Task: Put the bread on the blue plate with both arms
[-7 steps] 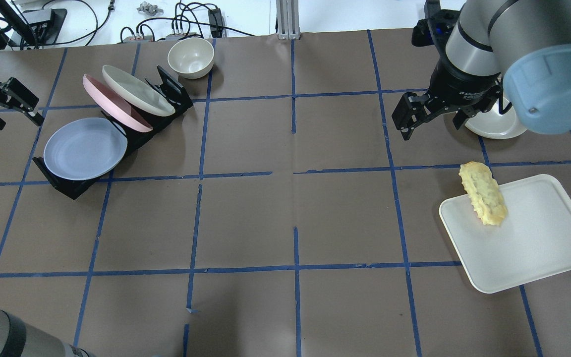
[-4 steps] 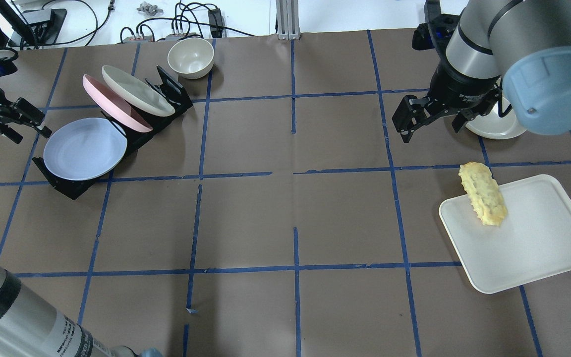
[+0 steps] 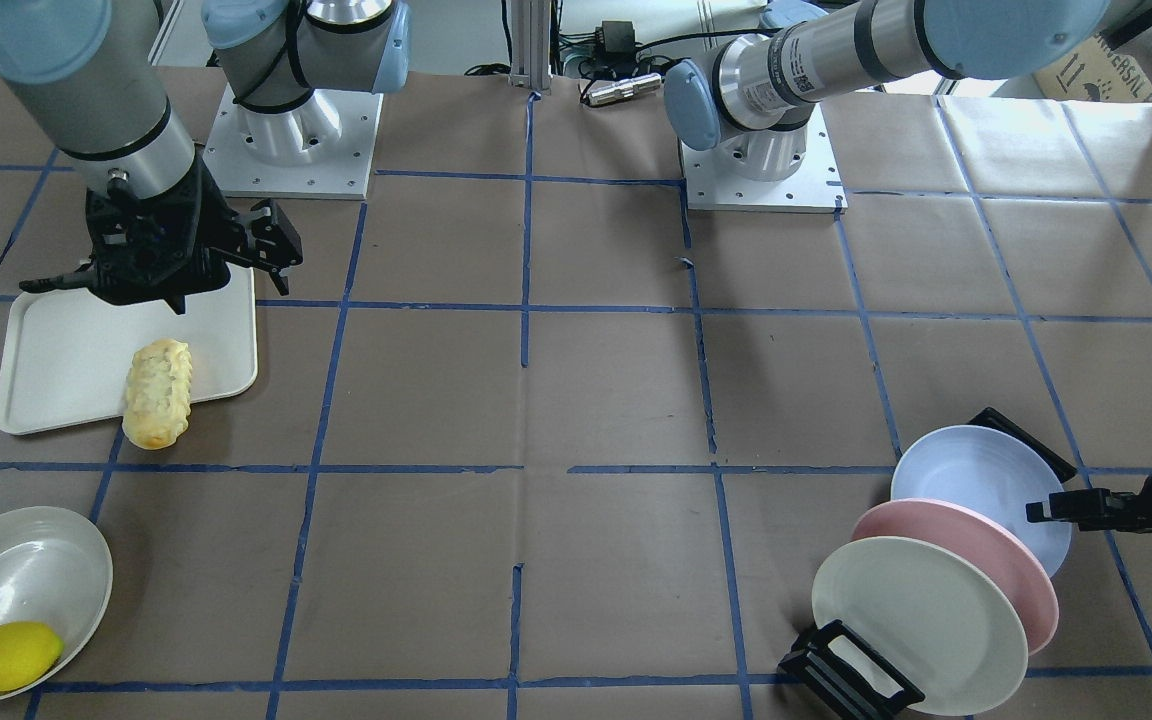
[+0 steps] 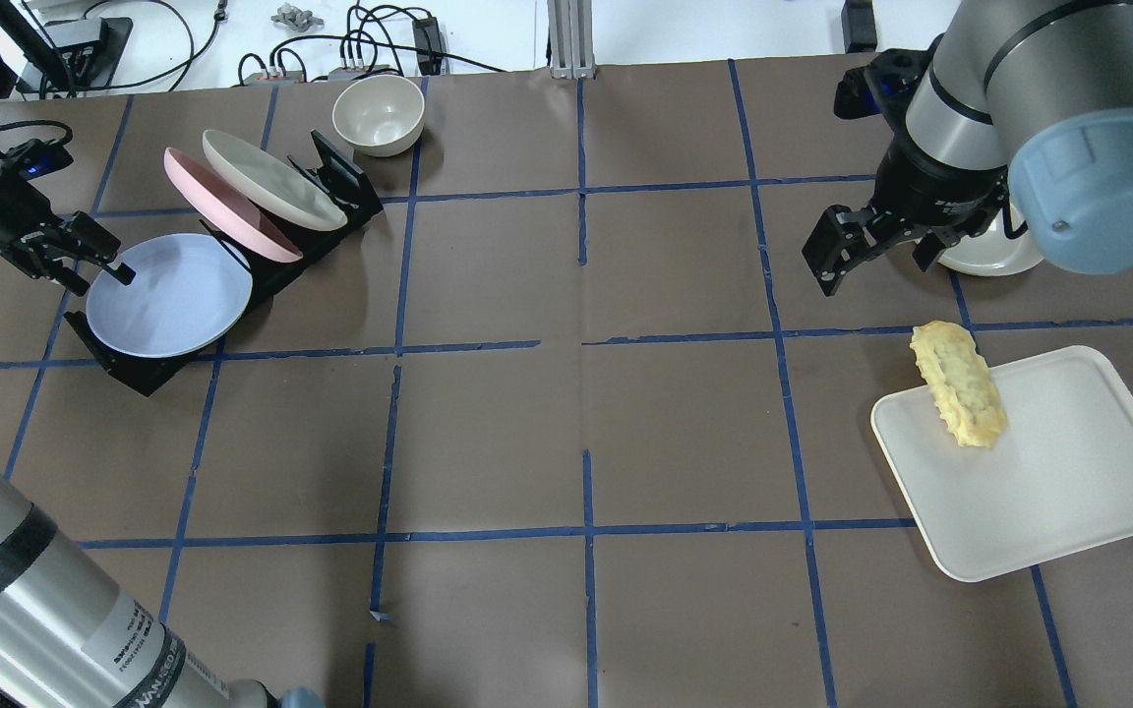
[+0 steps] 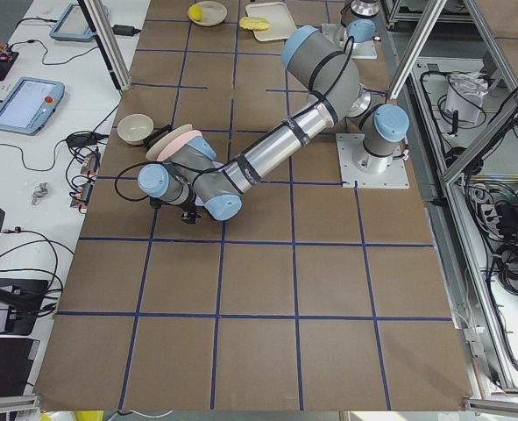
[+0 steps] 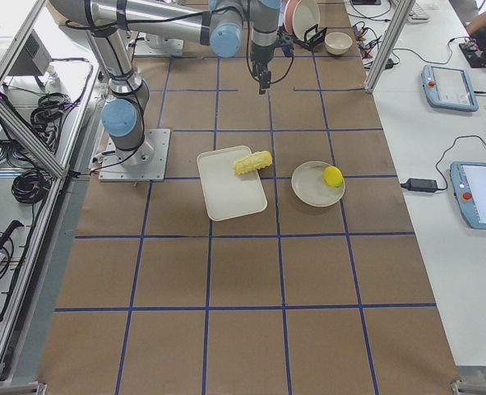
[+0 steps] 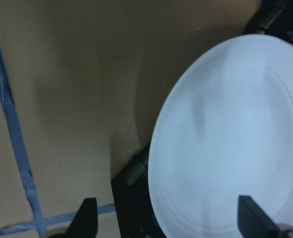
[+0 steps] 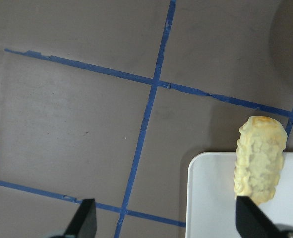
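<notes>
The bread (image 4: 958, 397) lies half on the corner of a white tray (image 4: 1048, 472), its far end over the tray's edge; it also shows in the front view (image 3: 158, 392) and the right wrist view (image 8: 260, 158). The blue plate (image 4: 168, 295) leans in the front slot of a black rack (image 4: 124, 369). My left gripper (image 4: 99, 280) is open at the plate's left rim, with the plate (image 7: 235, 139) between its fingertips (image 7: 87, 215) in the wrist view. My right gripper (image 4: 876, 270) is open and empty, above the table beyond the bread.
A pink plate (image 4: 227, 206) and a cream plate (image 4: 271, 179) stand in the same rack behind the blue one. A cream bowl (image 4: 379, 113) sits at the back. A white dish (image 3: 21, 590) holds a lemon (image 3: 6, 655) beyond the tray.
My left gripper has moved right and down to the blue plate's left rim. My right gripper has shifted slightly right and toward the bread. Bread and plates have not moved.
</notes>
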Robot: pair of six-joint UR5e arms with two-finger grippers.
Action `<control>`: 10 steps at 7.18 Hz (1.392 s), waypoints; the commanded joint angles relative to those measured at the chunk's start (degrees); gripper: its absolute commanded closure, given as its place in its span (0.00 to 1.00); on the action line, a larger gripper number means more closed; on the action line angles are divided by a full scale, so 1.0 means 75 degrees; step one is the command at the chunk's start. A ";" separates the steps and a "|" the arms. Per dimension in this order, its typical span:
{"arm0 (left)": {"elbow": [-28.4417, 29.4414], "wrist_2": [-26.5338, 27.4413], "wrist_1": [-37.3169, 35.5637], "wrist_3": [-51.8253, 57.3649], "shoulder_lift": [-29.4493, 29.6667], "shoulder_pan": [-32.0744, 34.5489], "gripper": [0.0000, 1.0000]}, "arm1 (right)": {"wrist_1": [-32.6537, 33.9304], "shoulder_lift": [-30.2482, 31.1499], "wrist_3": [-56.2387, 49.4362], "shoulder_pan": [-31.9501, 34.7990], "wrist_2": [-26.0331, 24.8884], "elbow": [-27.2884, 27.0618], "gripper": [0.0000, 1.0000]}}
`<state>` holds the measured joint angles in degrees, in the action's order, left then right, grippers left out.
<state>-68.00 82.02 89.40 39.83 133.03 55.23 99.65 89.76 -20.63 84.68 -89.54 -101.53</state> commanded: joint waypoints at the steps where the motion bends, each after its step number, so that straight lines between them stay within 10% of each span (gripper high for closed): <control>1: 0.0032 -0.0097 0.0416 -0.0025 0.0028 -0.0005 0.59 | 0.1133 -0.0073 -0.1847 -0.1393 0.0079 -0.1082 0.00; 2: 0.0067 -0.0131 0.0570 -0.0025 -0.0019 -0.0005 0.80 | 0.1870 -0.0236 -0.2435 -0.1841 0.0091 -0.1609 0.00; 10: 0.0817 0.0710 0.1427 0.0092 -0.0369 -0.0052 0.91 | 0.4924 -0.1339 -0.3906 -0.2712 0.0091 -0.3137 0.00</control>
<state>-61.68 84.95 99.98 40.19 131.61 54.93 135.78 80.63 -49.85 64.74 -88.92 -124.41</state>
